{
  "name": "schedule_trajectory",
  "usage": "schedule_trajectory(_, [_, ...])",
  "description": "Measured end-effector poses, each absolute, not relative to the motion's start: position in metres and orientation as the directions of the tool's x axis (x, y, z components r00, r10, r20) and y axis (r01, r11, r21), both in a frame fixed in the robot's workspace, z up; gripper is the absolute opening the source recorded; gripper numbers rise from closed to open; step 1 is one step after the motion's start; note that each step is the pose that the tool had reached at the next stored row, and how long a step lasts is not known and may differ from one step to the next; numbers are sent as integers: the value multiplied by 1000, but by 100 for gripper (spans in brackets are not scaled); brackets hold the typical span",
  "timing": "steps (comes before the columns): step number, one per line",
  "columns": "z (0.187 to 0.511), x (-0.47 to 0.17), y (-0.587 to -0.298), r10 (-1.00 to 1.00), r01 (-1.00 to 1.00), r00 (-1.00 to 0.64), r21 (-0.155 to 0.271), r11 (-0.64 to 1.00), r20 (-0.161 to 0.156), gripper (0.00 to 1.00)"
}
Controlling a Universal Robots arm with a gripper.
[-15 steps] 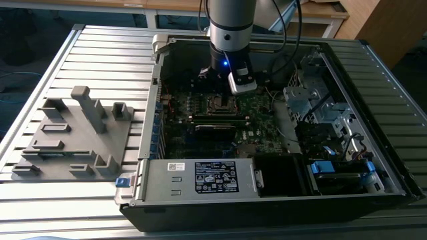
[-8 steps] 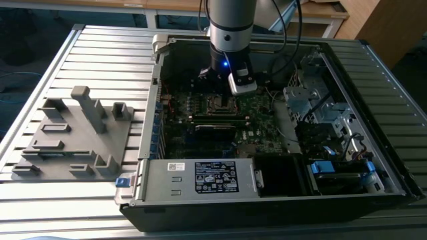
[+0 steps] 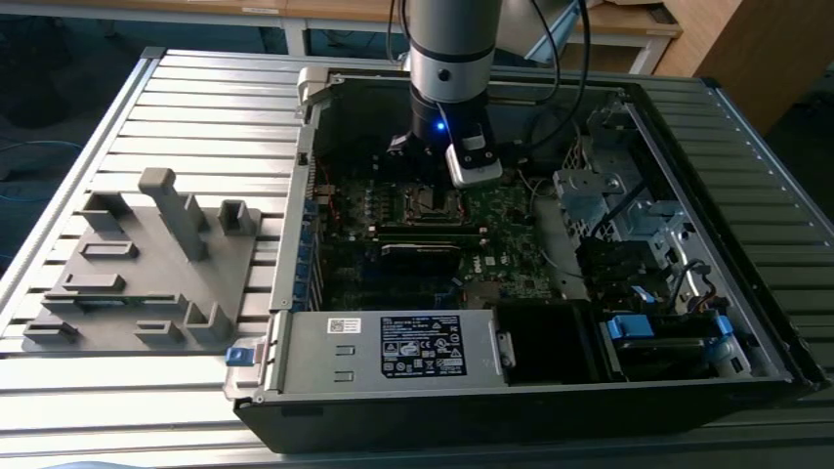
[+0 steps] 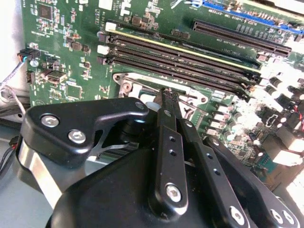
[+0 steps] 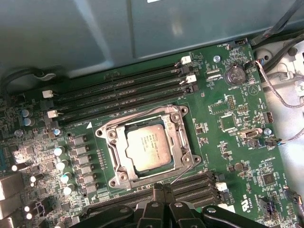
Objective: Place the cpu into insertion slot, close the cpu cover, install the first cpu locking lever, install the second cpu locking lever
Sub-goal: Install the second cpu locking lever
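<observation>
Inside the open computer case (image 3: 548,322), on the green motherboard (image 5: 228,156), the cpu (image 5: 148,147) sits flat in the insertion slot (image 5: 115,164), its dull silver-grey top facing up with faint print on it. Around the chip lies the cpu cover (image 5: 182,137), a shiny metal frame with a square window, down flat over the chip's edges; a thin lever (image 5: 183,175) runs off one corner of the frame at a slant, and whether it is latched cannot be told. Beside the cover on one side run four long black memory slots (image 5: 118,97) with white clips at their ends; more long black slots run along its opposite side, next to the gripper (image 5: 164,190). Small round capacitors (image 5: 59,152) stand in rows beside the cover, and a coin battery (image 5: 235,74) lies past the white-clipped end of the memory slots. In both wrist views the gripper's black fingers (image 4: 170,111) are drawn together to a narrow tip with nothing seen between them, poised at the edge of the cover. In the exterior view the arm (image 3: 450,59) reaches down into the case over the slot, and a grey fixture plate (image 3: 150,269) lies outside the case. The chip is square, its edges parallel to the cover's sides.
</observation>
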State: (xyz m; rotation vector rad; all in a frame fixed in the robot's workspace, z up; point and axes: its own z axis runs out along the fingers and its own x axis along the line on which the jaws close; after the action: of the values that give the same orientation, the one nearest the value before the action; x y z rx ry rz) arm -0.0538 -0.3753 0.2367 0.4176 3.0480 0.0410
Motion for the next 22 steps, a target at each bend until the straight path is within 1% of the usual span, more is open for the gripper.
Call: schedule_trajectory(22, [236,-59,-376,266,264,-962,35,964,-61,11])
